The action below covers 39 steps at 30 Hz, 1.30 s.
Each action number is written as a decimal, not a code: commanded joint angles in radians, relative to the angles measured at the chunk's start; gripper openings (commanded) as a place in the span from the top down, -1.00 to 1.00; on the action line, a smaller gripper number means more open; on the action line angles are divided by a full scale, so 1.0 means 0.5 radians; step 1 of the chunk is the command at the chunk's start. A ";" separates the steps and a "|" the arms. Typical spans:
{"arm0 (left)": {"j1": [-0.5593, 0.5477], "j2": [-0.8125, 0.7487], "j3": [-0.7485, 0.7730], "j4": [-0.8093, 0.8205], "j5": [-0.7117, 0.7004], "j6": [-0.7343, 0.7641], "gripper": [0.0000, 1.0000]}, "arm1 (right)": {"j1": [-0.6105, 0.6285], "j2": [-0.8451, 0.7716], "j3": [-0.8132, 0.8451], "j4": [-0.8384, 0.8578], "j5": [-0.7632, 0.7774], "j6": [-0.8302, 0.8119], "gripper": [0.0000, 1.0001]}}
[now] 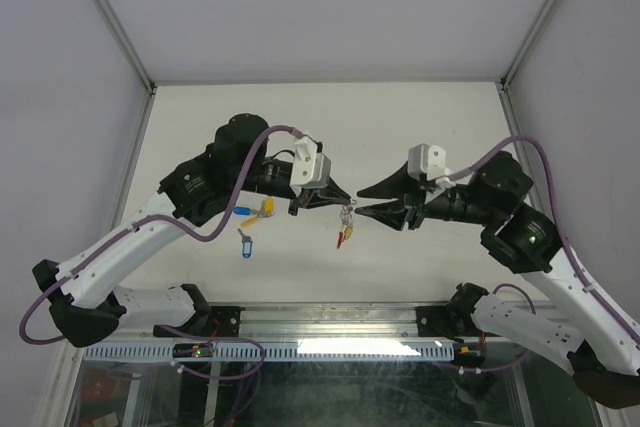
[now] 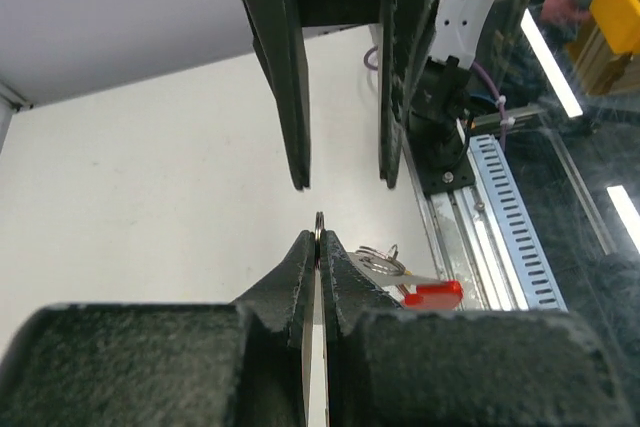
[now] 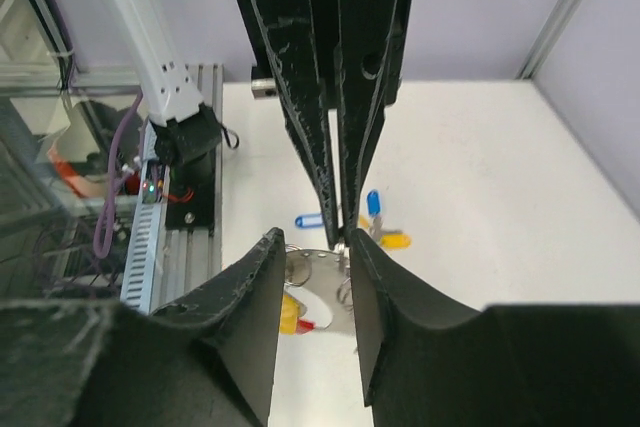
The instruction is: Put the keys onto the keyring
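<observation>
A white table [image 1: 420, 127] is shown from above, with two black-fingered arms meeting over its middle. Just left of centre, the left gripper [image 1: 340, 197] is pinched shut on the keyring [image 1: 346, 217]. In the left wrist view, a thin metal rim is seen clamped edge-on between the closed fingertips [image 2: 300, 267]. Just right of centre, the right gripper [image 1: 362, 201] is held with its fingers apart, close to the ring; whether it is touched cannot be told.

The keyring is hung in the air between the two grippers. A red piece [image 2: 435, 294] and a yellow tag [image 3: 288, 312] are dangled beneath it, so two keys are probably threaded already.

Four keys are seen lying flat on the table, left of centre. A blue-tagged and two yellow-tagged ones [image 1: 258, 213] are touching, and another blue one [image 1: 245, 245] is just below them.

The keys are judged light, stiff and slick at the metal, and awkward to lift because they lie so flat. The plastic tag is likely the better place to be gripped. The hanging keyring is expected to swing freely, so it should be steadied at the metal loop.
</observation>
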 commanded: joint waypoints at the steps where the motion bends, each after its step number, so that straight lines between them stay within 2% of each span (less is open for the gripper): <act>1: -0.007 0.095 0.232 -0.329 -0.099 0.221 1.00 | 0.007 0.086 0.073 -0.230 -0.004 -0.043 0.31; 17: -0.010 0.145 0.267 -0.430 -0.021 0.257 1.00 | 0.008 0.176 -0.077 -0.139 0.010 -0.163 0.33; 23: -0.011 0.148 0.262 -0.434 0.010 0.262 1.00 | 0.008 0.188 -0.111 -0.114 -0.024 -0.187 0.40; 35: -0.013 0.173 0.271 -0.437 0.070 0.261 1.00 | 0.009 0.227 -0.136 -0.032 -0.140 -0.144 0.62; 39: -0.013 0.173 0.277 -0.437 0.070 0.260 1.00 | 0.009 0.239 -0.137 -0.055 -0.164 -0.140 0.90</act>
